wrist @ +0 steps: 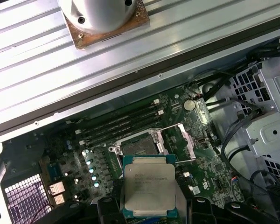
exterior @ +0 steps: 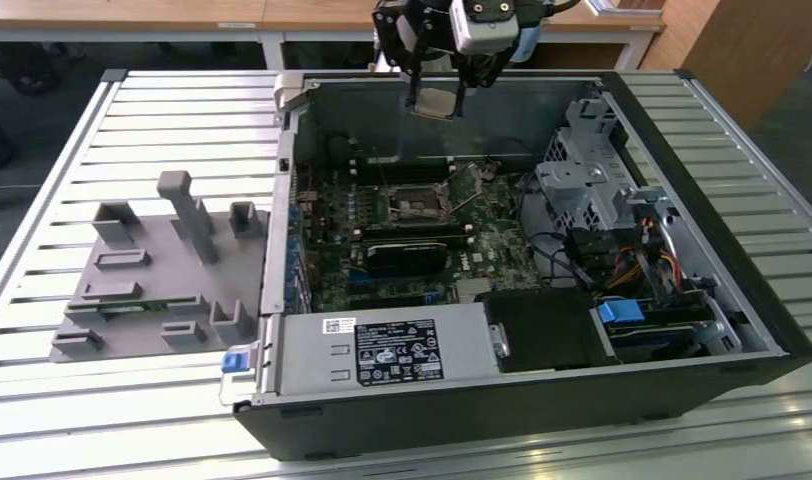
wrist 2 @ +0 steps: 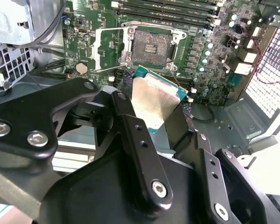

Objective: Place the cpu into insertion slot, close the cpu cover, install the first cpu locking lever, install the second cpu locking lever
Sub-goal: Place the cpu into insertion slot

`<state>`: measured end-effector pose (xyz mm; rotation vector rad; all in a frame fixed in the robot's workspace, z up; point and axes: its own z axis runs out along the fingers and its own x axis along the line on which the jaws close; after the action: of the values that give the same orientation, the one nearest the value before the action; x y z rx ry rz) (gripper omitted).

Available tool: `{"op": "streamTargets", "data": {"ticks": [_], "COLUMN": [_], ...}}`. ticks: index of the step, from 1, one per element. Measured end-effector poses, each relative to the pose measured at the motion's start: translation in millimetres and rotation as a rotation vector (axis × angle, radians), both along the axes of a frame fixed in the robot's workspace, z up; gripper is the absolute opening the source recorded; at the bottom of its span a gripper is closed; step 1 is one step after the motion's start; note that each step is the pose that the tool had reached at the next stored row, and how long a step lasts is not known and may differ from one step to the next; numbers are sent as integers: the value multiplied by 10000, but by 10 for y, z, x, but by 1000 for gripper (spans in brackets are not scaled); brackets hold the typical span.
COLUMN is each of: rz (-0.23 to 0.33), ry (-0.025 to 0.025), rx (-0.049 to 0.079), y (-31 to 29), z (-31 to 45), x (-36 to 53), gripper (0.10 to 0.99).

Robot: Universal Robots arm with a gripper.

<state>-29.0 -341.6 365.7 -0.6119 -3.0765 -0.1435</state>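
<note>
cpu (exterior: 436, 100) clamped in the gripper (exterior: 440, 86), top centre of exterior view, well above the insertion slot (exterior: 417, 208). cpu cover (wrist 2: 107, 49) swung open, slot bare. I'd say: keep chip level, square its edges to the slot, lower straight, no sliding.

My fingers (wrist 2: 133, 135) are clamped on the cpu (wrist 2: 154, 100), one black finger against each side edge. Its silver-grey top faces the camera, tilted, with a green rim showing along the far edge. Just past that edge sits the insertion slot (wrist 2: 151, 46) in the green motherboard (wrist 2: 84, 23), its dark centre uncovered. The cpu cover (wrist 2: 113, 31) lies open beside the slot, and green board shows through its window. A thin metal lever (wrist 2: 107, 69) runs by the cover's near edge, close to a round coin cell (wrist 2: 81, 68). Long black memory slots (wrist 2: 168, 9) lie beyond the socket.
</note>
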Motion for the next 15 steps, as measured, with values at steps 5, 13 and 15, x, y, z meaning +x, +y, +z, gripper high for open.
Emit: {"op": "streamTargets", "data": {"ticks": [5, 13, 15], "rz": [-135, -333, -381], "ry": [0, 0, 0], "rx": [0, 0, 0], "y": [0, 0, 0], "z": [0, 0, 0], "x": [0, 0, 0], "gripper": [529, 529, 529]}}
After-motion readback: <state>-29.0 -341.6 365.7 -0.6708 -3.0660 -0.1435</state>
